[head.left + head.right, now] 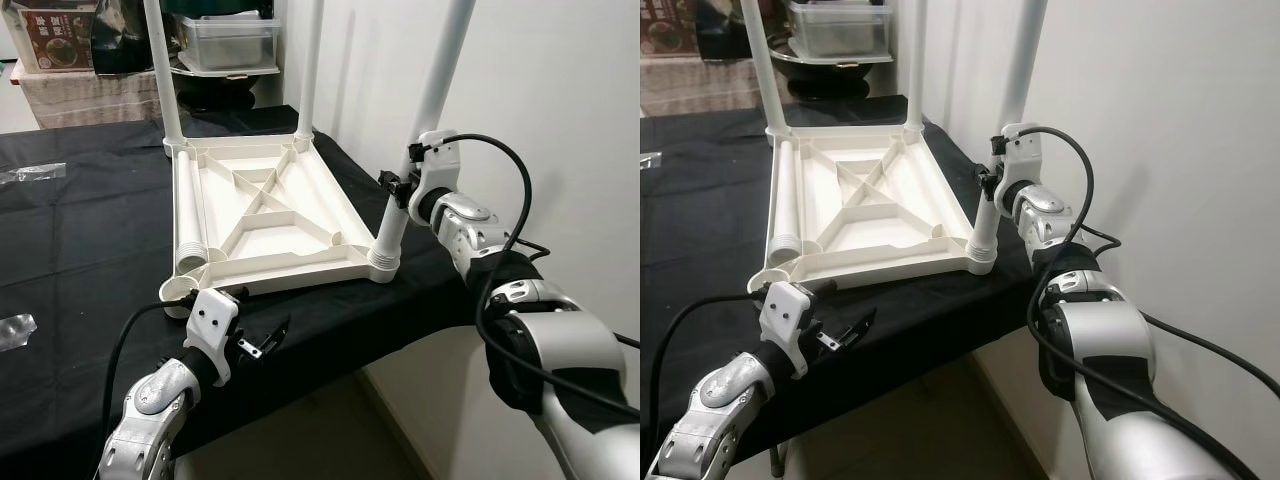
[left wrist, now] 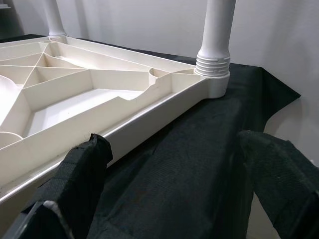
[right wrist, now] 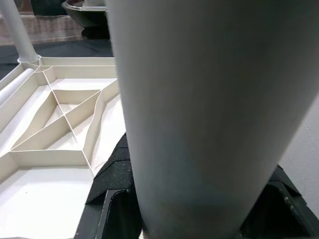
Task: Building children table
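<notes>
Tabletop (image 1: 262,215), cream plastic and flipped rib-side up, lies mid-frame on the black cloth (image 1: 80,260), with three white legs standing in its corner sockets and a fourth leg (image 1: 189,215) lying loose along its left edge. At centre right the right gripper (image 1: 397,186) is clamped around the near-right leg (image 1: 415,140), its padded fingers pressed against both sides of the tube just above the threaded collar (image 1: 385,260). At the lower left the left gripper (image 1: 262,338) hovers with fingers spread, holding nothing, just in front of the near rim beside the empty corner socket (image 1: 178,291). That near-right corner sits close to the cloth's drop-off, so my worry is that a sideways push or twist on the tall leg could slide the whole piece toward the edge, or cross-thread the collar, since nothing pins the tabletop down.
</notes>
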Available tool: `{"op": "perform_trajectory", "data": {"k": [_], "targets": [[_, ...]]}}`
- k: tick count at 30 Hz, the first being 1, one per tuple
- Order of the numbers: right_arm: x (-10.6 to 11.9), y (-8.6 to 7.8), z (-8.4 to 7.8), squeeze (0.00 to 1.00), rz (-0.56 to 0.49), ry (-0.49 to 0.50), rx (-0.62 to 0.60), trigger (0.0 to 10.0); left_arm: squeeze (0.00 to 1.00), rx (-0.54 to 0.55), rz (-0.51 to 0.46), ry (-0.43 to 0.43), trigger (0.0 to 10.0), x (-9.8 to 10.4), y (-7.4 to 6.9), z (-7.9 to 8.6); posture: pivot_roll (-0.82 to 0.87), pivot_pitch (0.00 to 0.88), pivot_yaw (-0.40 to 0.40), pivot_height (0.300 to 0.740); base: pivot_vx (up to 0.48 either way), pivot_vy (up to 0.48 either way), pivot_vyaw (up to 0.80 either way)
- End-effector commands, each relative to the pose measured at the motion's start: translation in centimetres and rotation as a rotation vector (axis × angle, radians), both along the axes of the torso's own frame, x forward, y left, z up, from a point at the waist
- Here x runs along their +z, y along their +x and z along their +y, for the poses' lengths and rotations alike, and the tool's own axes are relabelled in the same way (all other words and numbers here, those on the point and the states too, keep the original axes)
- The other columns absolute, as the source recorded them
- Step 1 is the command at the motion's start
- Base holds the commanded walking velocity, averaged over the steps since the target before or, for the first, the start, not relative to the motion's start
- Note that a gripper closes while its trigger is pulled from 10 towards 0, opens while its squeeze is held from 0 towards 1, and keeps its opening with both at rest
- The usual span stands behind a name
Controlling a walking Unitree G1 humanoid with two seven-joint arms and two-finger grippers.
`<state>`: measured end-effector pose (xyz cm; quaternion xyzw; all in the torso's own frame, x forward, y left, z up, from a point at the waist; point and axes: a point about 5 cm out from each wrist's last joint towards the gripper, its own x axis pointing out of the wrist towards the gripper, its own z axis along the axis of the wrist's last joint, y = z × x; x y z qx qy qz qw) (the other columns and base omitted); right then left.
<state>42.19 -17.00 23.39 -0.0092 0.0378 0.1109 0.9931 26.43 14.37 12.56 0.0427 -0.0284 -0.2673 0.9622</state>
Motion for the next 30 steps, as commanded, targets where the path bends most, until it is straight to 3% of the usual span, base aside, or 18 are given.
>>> {"op": "perform_trajectory", "data": {"k": [1, 7, 8, 9, 10, 11, 12, 14, 16, 19, 20, 23, 29, 30], "targets": [[-0.3, 0.0, 0.0, 0.00, 0.028, 0.016, 0.019, 0.0, 0.00, -0.007, 0.014, 0.002, 10.0, -0.2, -0.1, 0.0, 0.08, 0.000, -0.138, 0.740, 0.000, 0.000, 0.00], [-0.8, -0.1, -0.3, 0.00, 0.054, 0.077, 0.000, 0.0, 0.00, -0.010, 0.016, 0.001, 10.0, -0.3, -0.1, -0.1, 0.08, 0.000, -0.134, 0.740, 0.000, 0.000, 0.00], [-2.1, -0.2, -0.7, 0.00, 0.118, 0.052, -0.102, 0.0, 0.00, -0.011, 0.017, 0.001, 10.0, -0.3, 0.0, -0.1, 0.08, 0.000, -0.131, 0.740, 0.000, 0.000, 0.00], [-2.1, -0.2, -0.7, 0.00, 0.118, 0.052, -0.102, 0.0, 0.00, -0.011, 0.017, 0.001, 10.0, -0.3, 0.0, -0.1, 0.08, 0.000, -0.131, 0.740, 0.000, 0.000, 0.00], [-3.5, -0.5, -1.5, 0.00, 0.178, 0.036, -0.251, 0.0, 0.00, -0.012, 0.018, 0.001, 10.0, -0.4, 0.0, -0.1, 0.07, 0.000, -0.128, 0.740, 0.000, 0.000, 0.00], [-3.5, -0.5, -1.5, 0.00, 0.178, 0.036, -0.251, 0.0, 0.00, -0.012, 0.018, 0.001, 10.0, -0.4, 0.0, -0.1, 0.07, 0.000, -0.128, 0.740, 0.000, 0.000, 0.00], [-5.1, -1.0, -2.1, 0.00, 0.240, 0.016, -0.411, 0.0, 0.00, -0.013, 0.020, 0.001, 10.0, -0.4, 0.0, -0.2, 0.06, 0.000, -0.123, 0.740, 0.000, 0.000, 0.00], [-7.2, -1.9, -2.3, 0.00, 0.316, 0.011, -0.596, 0.0, 0.00, -0.014, 0.021, 0.001, 10.0, -0.5, 0.1, -0.3, 0.06, 0.000, -0.123, 0.740, 0.000, 0.000, 0.00], [-7.2, -1.9, -2.3, 0.00, 0.316, 0.011, -0.596, 0.0, 0.00, -0.014, 0.021, 0.001, 10.0, -0.5, 0.1, -0.3, 0.06, 0.000, -0.123, 0.740, 0.000, 0.000, 0.00], [-9.0, -2.5, -0.1, 0.00, 0.377, 0.036, -0.698, 0.0, 0.00, -0.012, 0.021, 0.000, 10.0, -0.5, 0.2, -0.4, 0.06, 0.000, -0.126, 0.740, 0.000, 0.000, 0.00], [-9.0, -2.5, -0.1, 0.00, 0.377, 0.036, -0.698, 0.0, 0.00, -0.012, 0.021, 0.000, 10.0, -0.5, 0.2, -0.4, 0.06, 0.000, -0.126, 0.740, 0.000, 0.000, 0.00], [-8.8, -2.5, 2.4, 0.00, 0.389, 0.054, -0.721, 0.0, 0.00, -0.008, 0.022, -0.001, 10.0, -0.6, 0.2, -0.5, 0.06, 0.000, -0.138, 0.740, 0.000, 0.000, 0.00], [-8.1, -2.3, 4.3, 0.00, 0.390, 0.087, -0.705, 0.0, 0.00, -0.002, 0.024, -0.004, 10.0, -0.7, 0.1, -0.6, 0.06, 0.000, -0.143, 0.740, 0.000, 0.000, 0.00], [-7.9, -2.2, 5.0, 0.00, 0.395, 0.105, -0.679, 10.0, 0.00, -0.002, 0.025, -0.006, 10.0, -0.7, 0.1, -0.7, 0.06, 0.000, -0.146, 0.740, 0.000, 0.000, 0.00]]}}
